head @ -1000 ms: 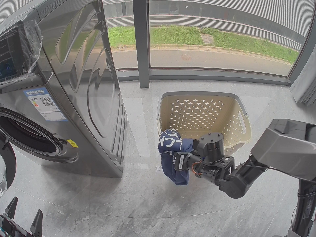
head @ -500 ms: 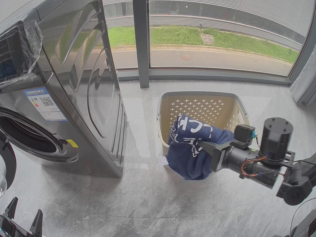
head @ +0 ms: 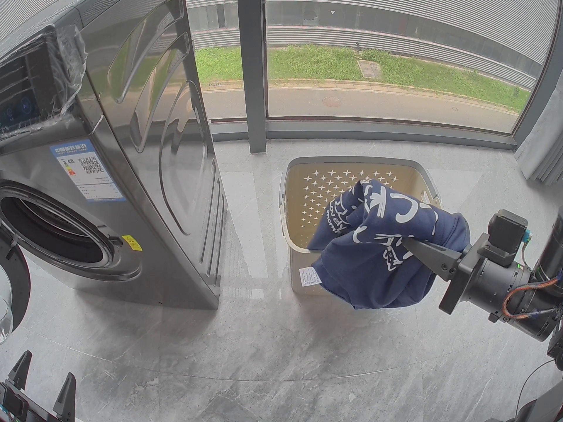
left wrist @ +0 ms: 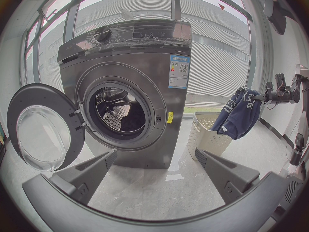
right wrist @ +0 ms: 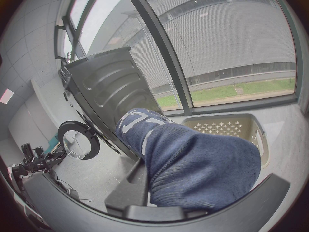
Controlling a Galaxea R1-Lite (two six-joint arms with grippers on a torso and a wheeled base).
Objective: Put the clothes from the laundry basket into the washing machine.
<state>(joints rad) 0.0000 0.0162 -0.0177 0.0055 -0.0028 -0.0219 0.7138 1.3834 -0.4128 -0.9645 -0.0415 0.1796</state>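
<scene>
Evidently the lift out of the basket is what is happening in the head view. The right gripper (head: 419, 250) is clamping its fingers on a navy blue cloth garment with white print (head: 375, 247). It is holding the garment above the near rim of the cream perforated plastic laundry basket (head: 352, 162), probably so the drooping folds clear the wall. The garment is hanging free, with its lowest fold in front of the basket's near wall. The grey metal front-loading washing machine (head: 146, 147) is standing well apart to the left with its round drum opening (head: 53, 230) exposed. The carry therefore has to sweep leftward across the marble floor. The left gripper (head: 44, 382) is sitting low at the near left corner, fingers spread and holding nothing, out of that path.

From the left wrist, those open fingers are pointing toward the machine. Its round glass-windowed door (left wrist: 42, 126) is standing swung wide, so nothing is blocking the drum. Far off, the garment is dangling above the basket.

From the right wrist, the blue cloth is bulging over the jaws and hiding the fingertips. The bunched grip looks secure, though trailing cloth could snag the door.
</scene>
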